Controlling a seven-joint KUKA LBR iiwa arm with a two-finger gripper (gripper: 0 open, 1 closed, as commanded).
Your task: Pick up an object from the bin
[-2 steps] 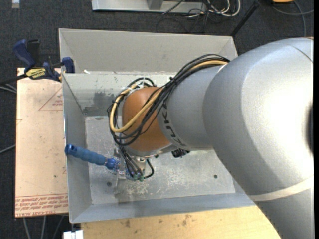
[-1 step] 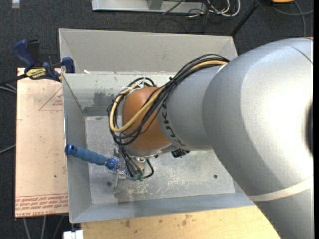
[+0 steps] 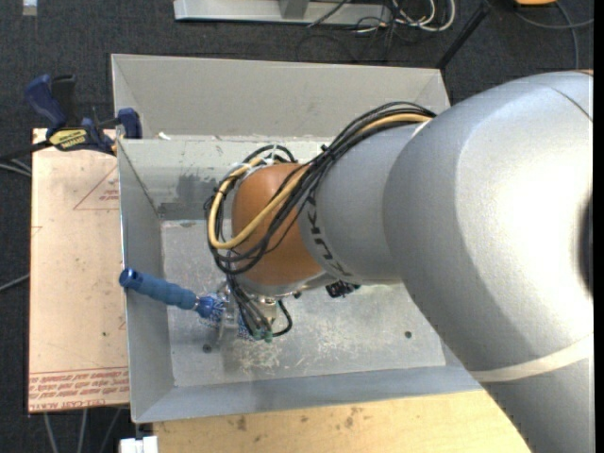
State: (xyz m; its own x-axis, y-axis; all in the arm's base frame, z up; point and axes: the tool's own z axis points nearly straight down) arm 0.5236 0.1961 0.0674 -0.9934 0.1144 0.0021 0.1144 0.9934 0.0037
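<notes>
**A:** Where is the tool, and which way does it lie?

**B:** The tool (image 3: 159, 291) lies in the bin (image 3: 321, 352), in the lower-left part as seen, with its handle end up over the rim of the left wall. Its long axis runs aslant. The rounded blue handle end points up-left at the wall and the other end points down-right.

**A:** What is at that other end?

**B:** That is hard to make out. The handle gives way to something paler and shiny that runs in under the end effector (image 3: 241, 321). It may be a brush or a driver, but I cannot tell which.

**A:** Is the end effector wide or narrow?

**B:** I cannot tell. It shows as a dark knot of small parts and thin wires right at the tool's lower-right end. Whether it touches the tool is not clear either.

**A:** What hides it?

**B:** The arm (image 3: 453, 215) does. It is a broad, smooth grey tube that covers the bin's right side and is cut off by the edge. Its glossy, rounded orange cover (image 3: 269, 229) sits over the middle, with yellow and black cables (image 3: 219, 217) looped about it.

**A:** And the bin itself?

**B:** It is grey sheet metal with sloping walls, and the floor is scuffed with pale scratches and specks.
</notes>
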